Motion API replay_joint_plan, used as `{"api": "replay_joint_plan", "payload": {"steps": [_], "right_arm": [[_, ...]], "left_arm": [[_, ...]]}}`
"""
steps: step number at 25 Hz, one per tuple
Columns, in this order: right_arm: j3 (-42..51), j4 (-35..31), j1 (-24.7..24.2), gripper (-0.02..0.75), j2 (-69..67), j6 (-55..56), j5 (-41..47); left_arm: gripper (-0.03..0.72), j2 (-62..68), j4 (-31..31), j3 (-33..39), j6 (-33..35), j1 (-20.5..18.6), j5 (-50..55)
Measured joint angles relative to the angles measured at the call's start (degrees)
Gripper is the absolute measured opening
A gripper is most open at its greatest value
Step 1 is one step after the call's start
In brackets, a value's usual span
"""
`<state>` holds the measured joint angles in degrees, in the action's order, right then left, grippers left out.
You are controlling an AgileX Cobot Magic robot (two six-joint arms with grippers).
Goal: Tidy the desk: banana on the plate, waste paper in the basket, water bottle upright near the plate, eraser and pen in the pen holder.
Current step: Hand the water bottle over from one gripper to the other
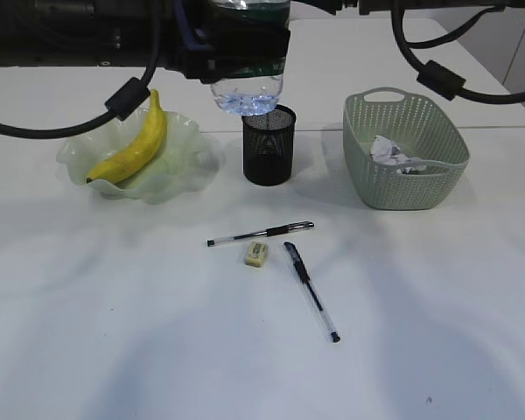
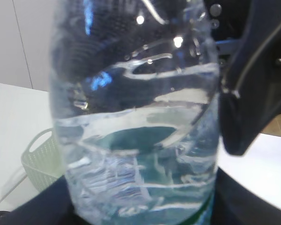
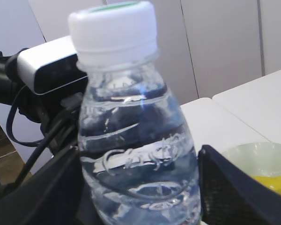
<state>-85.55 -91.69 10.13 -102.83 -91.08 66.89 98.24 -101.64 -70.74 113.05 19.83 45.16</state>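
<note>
A small clear plastic water bottle with a white cap is held upright in the air at the top of the exterior view, its rounded base hanging directly above the black metal mesh pen holder without touching it. It is clamped by the left gripper around its middle. In the right wrist view the right gripper is set around the same bottle, one black finger on each side; whether it is pressed on or just clear cannot be told.

On the large white desk the long yellow banana is laid in the pale green ruffled plate, left of the holder. The crumpled white waste paper is seen inside the sage-green woven plastic basket on the right. Nearer the camera, two black-capped clear pens are laid flat, with the tiny pale yellow eraser between them
</note>
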Motion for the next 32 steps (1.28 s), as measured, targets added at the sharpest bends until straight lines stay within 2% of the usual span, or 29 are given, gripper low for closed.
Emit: {"api": "replay_joint_plan", "payload": {"steps": [11,22,32], "right_arm": [[-0.1,-0.5,0.0,0.559,0.1,1.2,-2.0],[-0.3,2.1,0.0,0.559,0.5,3.6,-4.4],[-0.3,4.3,0.0,0.575,0.5,6.2,-4.2]], "left_arm": [[0.389,0.0,1.3,0.0,0.6,0.1,-3.7],[0.389,0.1,1.7,0.0,0.6,0.1,-6.8],[0.389,-0.9,1.7,0.0,0.6,-2.3,-9.0]]}}
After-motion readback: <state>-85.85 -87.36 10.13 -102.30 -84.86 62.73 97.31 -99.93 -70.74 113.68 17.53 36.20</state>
